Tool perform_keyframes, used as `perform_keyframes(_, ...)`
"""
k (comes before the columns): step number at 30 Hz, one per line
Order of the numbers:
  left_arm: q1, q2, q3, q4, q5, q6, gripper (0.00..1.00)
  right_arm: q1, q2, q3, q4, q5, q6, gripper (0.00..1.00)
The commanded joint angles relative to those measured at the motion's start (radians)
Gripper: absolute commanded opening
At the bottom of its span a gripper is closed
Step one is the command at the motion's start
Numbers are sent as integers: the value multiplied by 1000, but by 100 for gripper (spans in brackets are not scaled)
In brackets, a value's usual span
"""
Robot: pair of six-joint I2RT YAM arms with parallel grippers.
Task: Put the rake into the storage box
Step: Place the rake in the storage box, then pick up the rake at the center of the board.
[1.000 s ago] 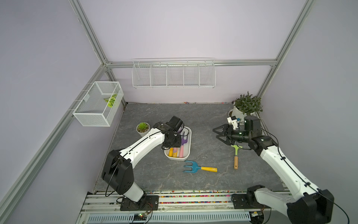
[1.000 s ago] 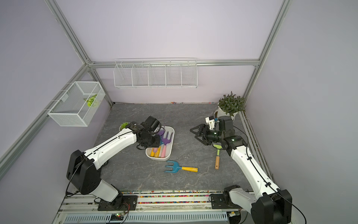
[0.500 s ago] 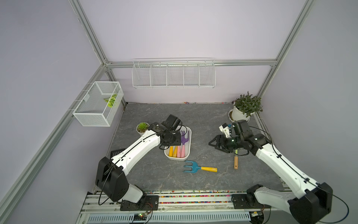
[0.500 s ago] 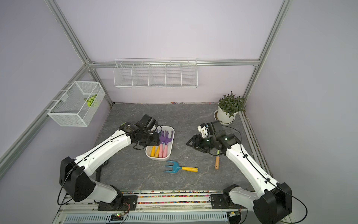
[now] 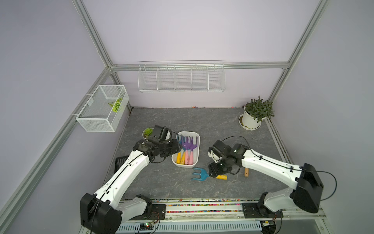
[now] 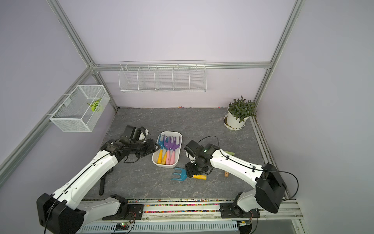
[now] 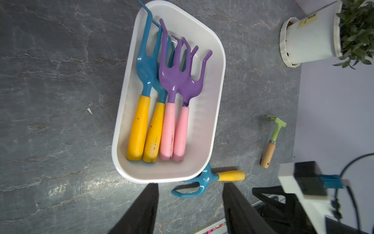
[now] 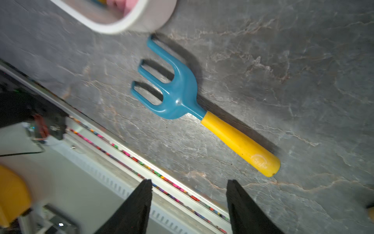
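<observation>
We see the rake [image 5: 199, 175], blue head and yellow handle, lying flat on the grey surface [image 5: 202, 121]. It sits just outside the near end of the storage box [image 5: 198, 145], close to it but apart, with its tines pointing toward the left arm's side. It is not in the box.

In both top views the right claw [image 5: 215, 172] hangs over the spot where the rake's head meets its handle. From the right wrist we look down on the whole rake [image 8: 180, 97], which lies clear of the two black fingers [image 8: 139, 202]. They stand apart with nothing between them, so the right claw is released and grips nothing. A corner of the box [image 8: 129, 22] shows just beyond the tines.

The left claw [image 5: 175, 146] hovers by the box's left long side. The left wrist view shows its fingers [image 7: 141, 208] spread and empty, so it too is released.

Inside the box [image 7: 202, 141] four other rakes [image 7: 172, 81] lie side by side, handles toward the near end. Two are blue with yellow handles and two are purple with pink handles.

A small green tool [image 7: 270, 145] with a wooden handle lies on the surface to the right of the box, partly under the right arm in the top views. A potted plant [image 5: 257, 113] stands in the far right corner.
</observation>
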State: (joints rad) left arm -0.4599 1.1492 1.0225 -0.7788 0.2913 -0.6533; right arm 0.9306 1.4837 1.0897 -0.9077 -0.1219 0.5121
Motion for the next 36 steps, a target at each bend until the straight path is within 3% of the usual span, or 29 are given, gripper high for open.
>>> perform_keyframes(1,10,-38,-7,49,37,-19,57,65,61,37,-61,186,-68,63)
perform_keyframes(9,24,-91,4,21,14,-29,57,99,203,117,-52,266,-225,53)
perform_keyframes(16,60,-160,-28,25,21,-59,59,100,292,178,-72,199,-359,53)
perform_keyframes(36,81,-139,-35,36,51,-66,59,96,371,141,-26,186,-425,49)
